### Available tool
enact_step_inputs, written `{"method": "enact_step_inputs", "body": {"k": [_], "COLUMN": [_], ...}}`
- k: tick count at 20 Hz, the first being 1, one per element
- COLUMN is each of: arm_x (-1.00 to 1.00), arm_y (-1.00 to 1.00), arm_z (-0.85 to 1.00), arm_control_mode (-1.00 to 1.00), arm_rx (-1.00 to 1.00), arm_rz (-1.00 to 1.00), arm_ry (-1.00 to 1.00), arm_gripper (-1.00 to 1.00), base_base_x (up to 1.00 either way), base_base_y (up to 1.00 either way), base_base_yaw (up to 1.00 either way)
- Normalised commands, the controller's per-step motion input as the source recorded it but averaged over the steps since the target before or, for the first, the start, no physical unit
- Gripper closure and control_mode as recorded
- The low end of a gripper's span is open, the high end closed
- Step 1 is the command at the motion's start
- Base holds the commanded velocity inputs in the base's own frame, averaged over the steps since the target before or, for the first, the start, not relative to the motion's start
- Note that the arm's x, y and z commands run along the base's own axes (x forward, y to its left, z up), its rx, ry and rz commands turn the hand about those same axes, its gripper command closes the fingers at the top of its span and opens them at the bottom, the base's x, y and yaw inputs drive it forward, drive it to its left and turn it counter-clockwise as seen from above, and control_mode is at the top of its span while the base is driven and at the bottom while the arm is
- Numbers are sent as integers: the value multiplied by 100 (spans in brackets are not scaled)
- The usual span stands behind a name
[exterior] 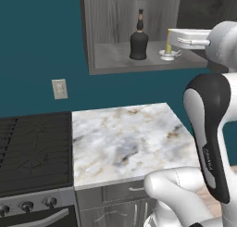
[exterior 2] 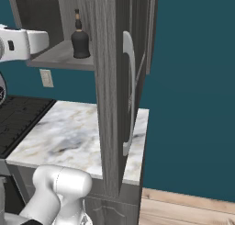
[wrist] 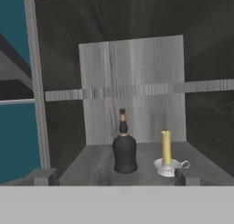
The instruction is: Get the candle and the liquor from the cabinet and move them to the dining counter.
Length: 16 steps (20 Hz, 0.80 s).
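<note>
Pincer: gripper (wrist: pixel 113 176) with its jaws spread wide and nothing between them; the two finger tips sit at 8 and 4 o'clock in the hand view, level with the front lip of the shelf.
Nearest thing: the candle (wrist: pixel 166 147), pale yellow and upright in a white saucer holder, just inside the finger tip at 4 o'clock, not touched.
Beside it: the liquor (wrist: pixel 124 150), a squat black bottle with a brownish stopper, upright at 9 o'clock of the candle, near it but apart.
Shelf: both stand on the lower grey wood-grain shelf of the cabinet (exterior: pixel 111 59), towards its front; in the left base view the bottle (exterior: pixel 139 38) is mid-shelf and the candle (exterior: pixel 168 40) at 3 o'clock of it, partly behind the white hand.
Door: cabinet door (exterior 2: pixel 119 91) swung open, edge-on in the right base view, with a long silver bar handle (exterior 2: pixel 130 95).
Surface below: small marble worktop (exterior: pixel 125 138), white-grey with tan veining, bare.
At 9 o'clock of the worktop: black stove (exterior: pixel 32 147) with knobs.
Room: teal wall (exterior: pixel 41 45) with a pale switch plate (exterior: pixel 59 89); wooden floor (exterior 2: pixel 183 212) at 5 o'clock in the right base view.
</note>
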Motion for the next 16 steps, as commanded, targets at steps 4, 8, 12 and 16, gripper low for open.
{"method": "enact_step_inputs", "body": {"k": [4, 8, 12, 16], "arm_x": [37, 34, 38, 41], "arm_y": [0, 0, 0, 0], "arm_z": [-2, 0, -2, -3], "arm_control_mode": [-100, -100, -100, -100], "arm_rx": [0, 0, 0, 0], "arm_rz": [0, 0, 0, 0], "arm_ry": [0, 0, 0, 0], "arm_gripper": [-100, -100, -100, -100], "base_base_x": [0, 0, 0, 0], "base_base_y": [0, 0, 0, 0], "base_base_yaw": [0, 0, 0, 0]}}
